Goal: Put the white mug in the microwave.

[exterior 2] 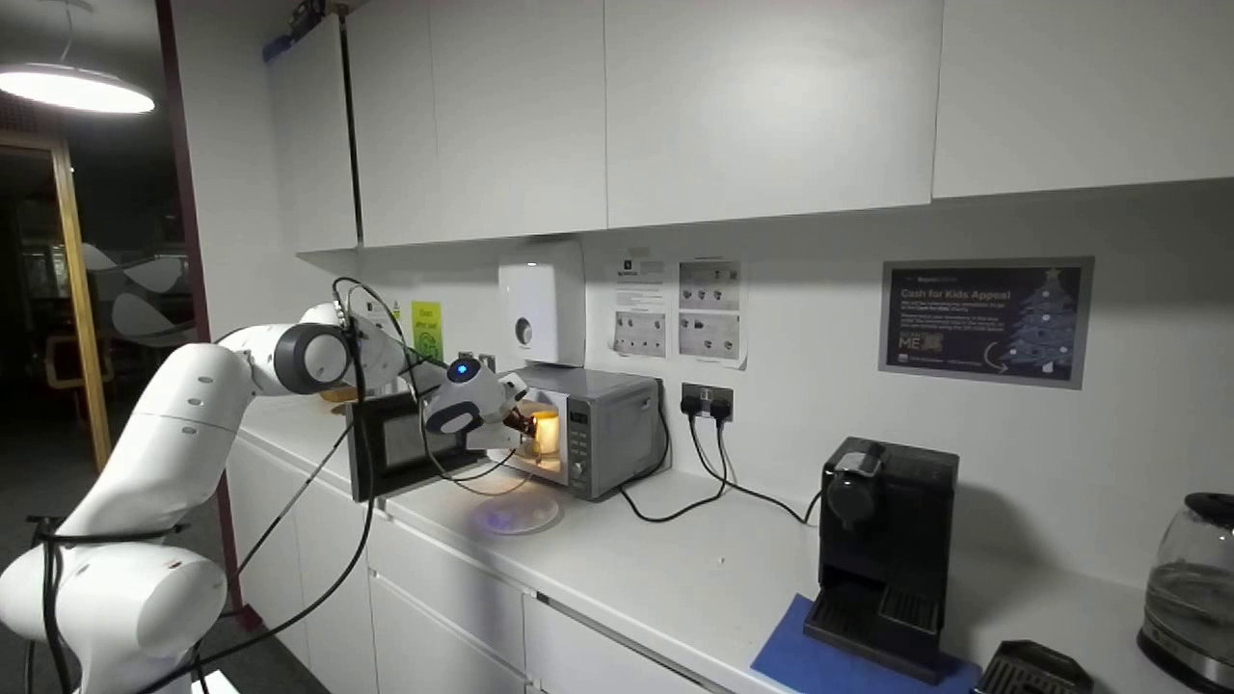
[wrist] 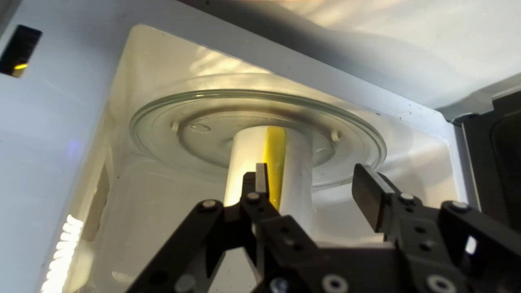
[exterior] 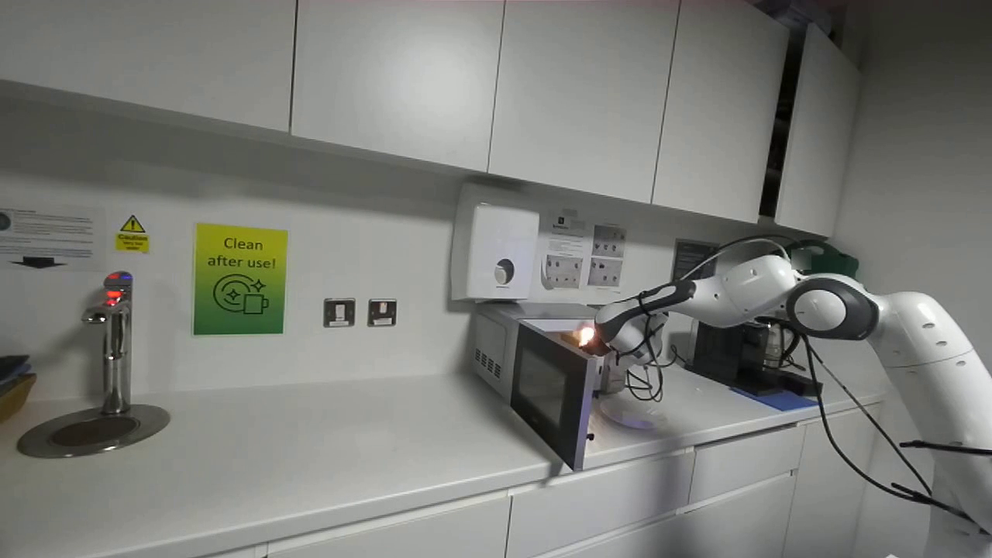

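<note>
A robot's pincer (wrist: 312, 181) stood wide at the mouth of the lit microwave (exterior 2: 617, 424), its dark fingers (wrist: 370, 195) well apart. In the wrist view one finger crossed in front of the white mug (wrist: 291, 171); whether the two touched could not be told. The opposite finger stood apart from the mug's other side. The mug, a yellow band running down it, stood upright inside the microwave on the glass turntable (wrist: 158, 130), partly hidden by the pincer. In an exterior view the mug (exterior 2: 547, 432) glowed amber. The microwave's dark-windowed door (exterior: 549, 387) stood open over the bench (exterior: 310, 426), and the white arm (exterior 2: 178, 434) extended past it, black cables strapped along its length. A pale round plate (exterior 2: 516, 516) lay on the bench just in front of the microwave. A white dispenser (exterior 2: 543, 308) hung on the wall just above. Farther along sat a black machine (exterior 2: 882, 559) on a blue mat (exterior 2: 786, 646), near a glass jug (exterior 2: 1191, 588). Toward the opposite end rose a chrome tap (exterior: 118, 349), a "Clean after use!" sign (exterior: 240, 279) on the wall between it and the microwave. White cupboards (exterior: 395, 85) ran overhead.
</note>
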Available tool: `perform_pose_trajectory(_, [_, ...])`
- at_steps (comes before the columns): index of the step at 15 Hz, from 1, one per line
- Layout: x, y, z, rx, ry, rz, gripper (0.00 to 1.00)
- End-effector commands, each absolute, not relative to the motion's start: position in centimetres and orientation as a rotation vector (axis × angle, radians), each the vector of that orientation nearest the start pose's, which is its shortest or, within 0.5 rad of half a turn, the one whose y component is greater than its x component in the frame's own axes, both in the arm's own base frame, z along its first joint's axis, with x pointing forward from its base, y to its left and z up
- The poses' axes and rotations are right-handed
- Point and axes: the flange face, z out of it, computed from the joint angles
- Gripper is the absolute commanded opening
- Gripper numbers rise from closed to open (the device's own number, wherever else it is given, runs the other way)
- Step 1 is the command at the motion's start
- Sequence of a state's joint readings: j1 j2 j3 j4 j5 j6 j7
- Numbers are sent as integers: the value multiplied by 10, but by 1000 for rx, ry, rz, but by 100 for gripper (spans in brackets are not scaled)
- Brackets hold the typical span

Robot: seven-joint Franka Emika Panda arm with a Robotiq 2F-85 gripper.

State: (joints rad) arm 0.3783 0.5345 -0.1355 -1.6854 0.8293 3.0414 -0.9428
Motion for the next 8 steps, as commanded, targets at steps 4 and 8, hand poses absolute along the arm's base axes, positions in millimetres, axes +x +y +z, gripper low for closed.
perform_pose_trajectory(4, [644,120,394,-2804,-743,-1201,65])
perform_pose_trajectory(8, [618,116,403,-2806,-797,-1153,73])
